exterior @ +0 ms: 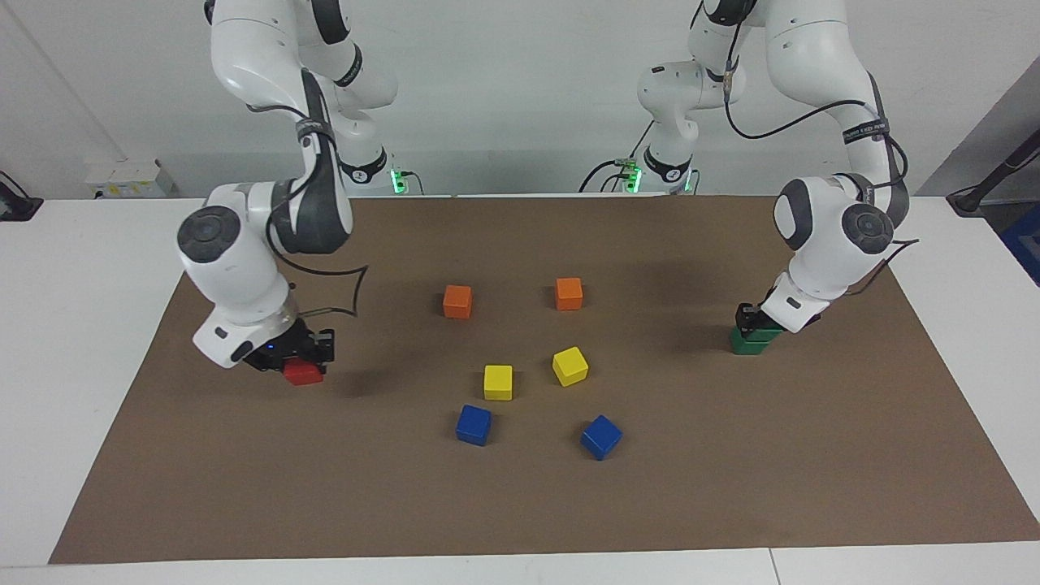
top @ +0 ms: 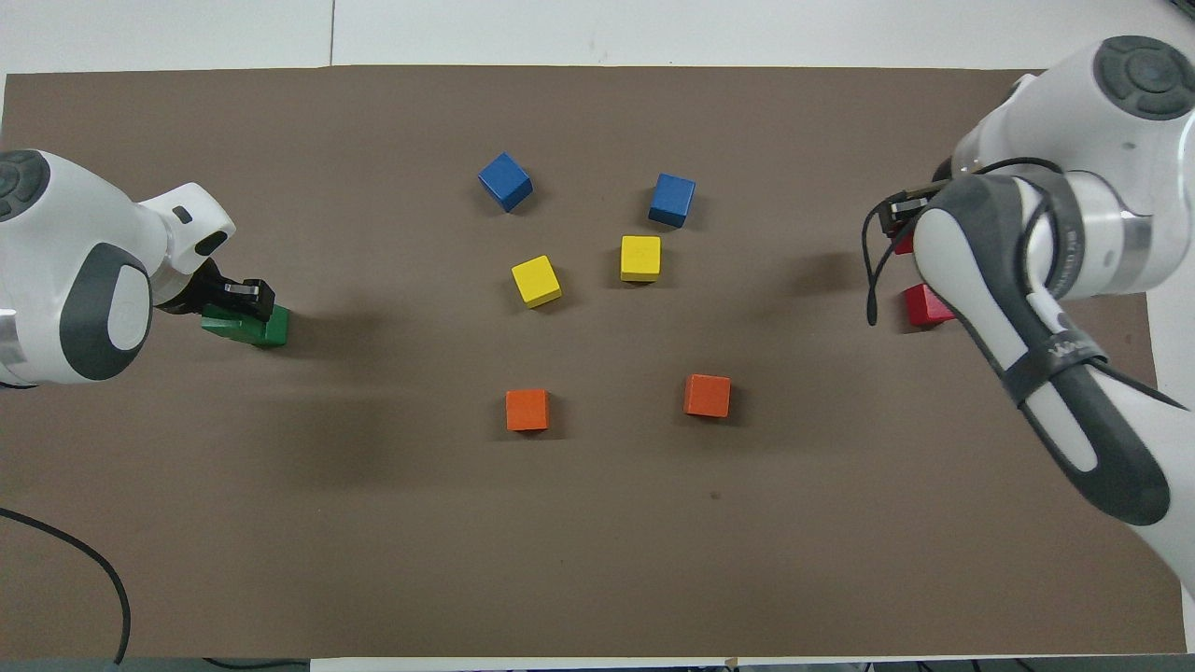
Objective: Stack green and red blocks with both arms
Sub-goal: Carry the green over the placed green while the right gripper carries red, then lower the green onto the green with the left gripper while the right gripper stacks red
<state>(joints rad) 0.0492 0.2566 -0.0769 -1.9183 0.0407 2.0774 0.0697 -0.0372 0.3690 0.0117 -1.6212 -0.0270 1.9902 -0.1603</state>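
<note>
Left arm reaches down at its own end of the brown mat (exterior: 520,520). Left gripper (exterior: 754,321) sits right on top of the green blocks (exterior: 749,341). In the facing view these read as one low green shape, probably two cubes stacked or overlapping, but the wrist covers the upper part and I cannot separate them. The overhead view shows a green block (top: 252,327) poking out under the gripper (top: 241,297), with a second green edge beside it. Fingers sit low at the green; whether they grip or stand apart I cannot tell.

Right arm is bent down at the other end of the mat. Right gripper (exterior: 305,357) holds a red block (exterior: 303,373) clear of the mat. In the overhead view the forearm hides most of it: one red block (top: 924,305) shows at the arm's edge, and a sliver of red (top: 904,245) shows by the gripper, farther from the robots. The sliver is the held red cube.

Mid-mat, untouched and well apart from both grippers: two orange cubes (exterior: 457,301) nearest the robots, two yellow cubes (exterior: 498,382) next, two blue cubes (exterior: 474,425) farthest.
</note>
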